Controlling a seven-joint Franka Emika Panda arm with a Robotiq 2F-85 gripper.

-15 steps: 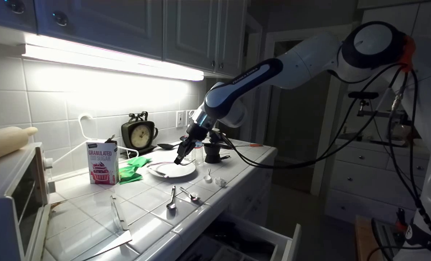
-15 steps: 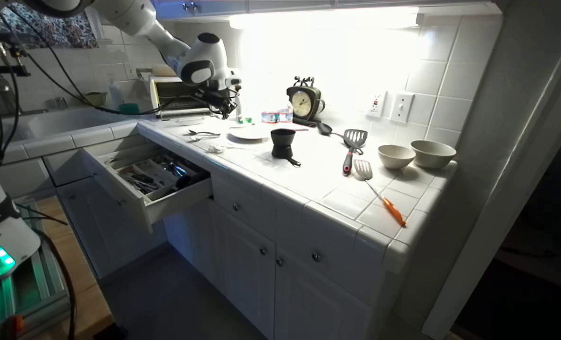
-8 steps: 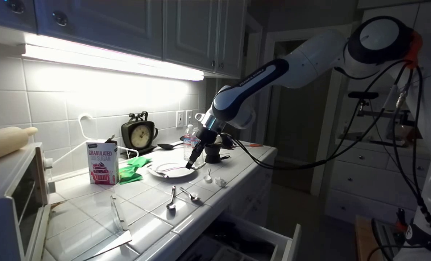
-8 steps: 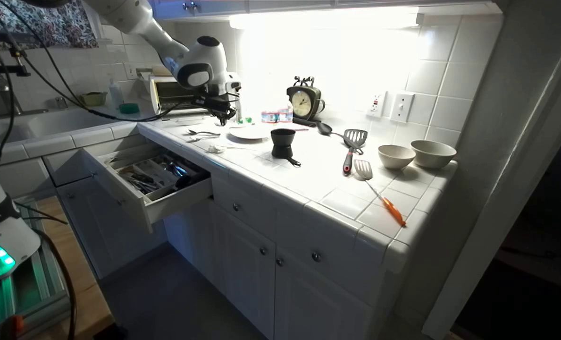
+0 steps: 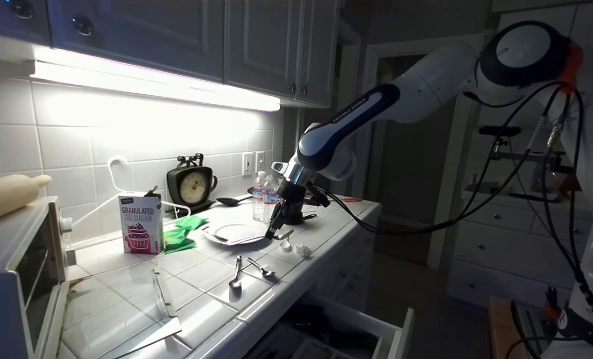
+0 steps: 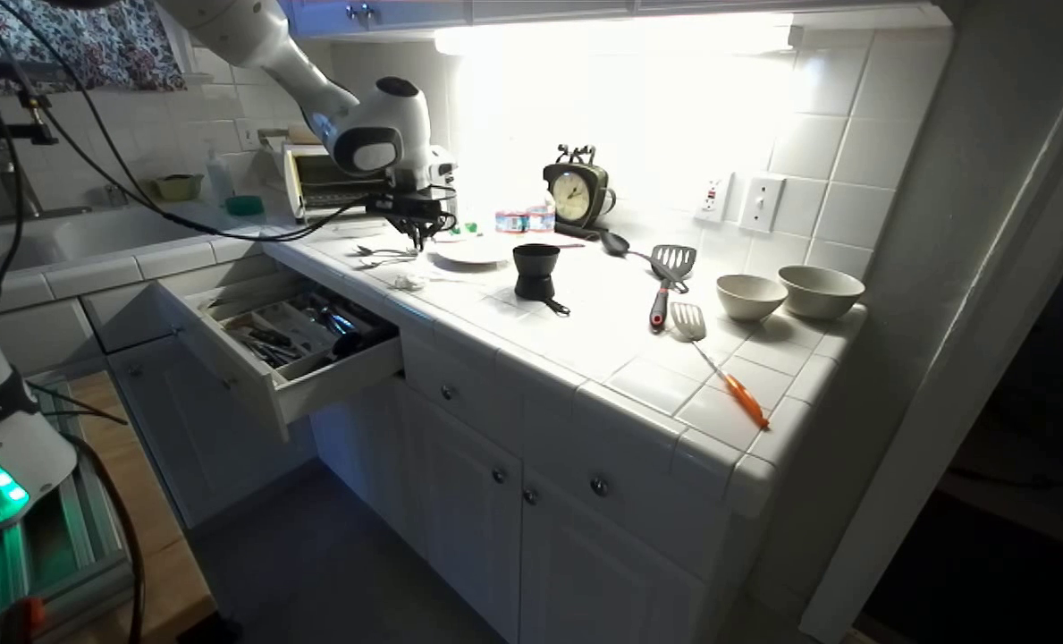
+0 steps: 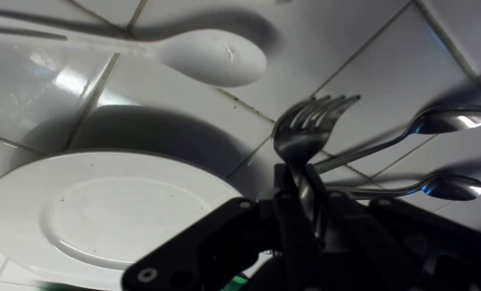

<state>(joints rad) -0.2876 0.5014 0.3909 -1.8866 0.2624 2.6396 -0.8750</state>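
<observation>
We see the hand (image 7: 298,174) clamped on a metal fork (image 7: 299,145), its tines pointing away from the grip, and we find the fork over the tiled counter (image 5: 196,279) near the rim of the white plate (image 7: 123,218). In the wrist view we make out a white spoon (image 7: 218,58) lying up and left of the tines and two metal spoons (image 7: 450,120) to their right, while in an exterior view we see a sugar box (image 5: 141,224) standing well apart.
</observation>
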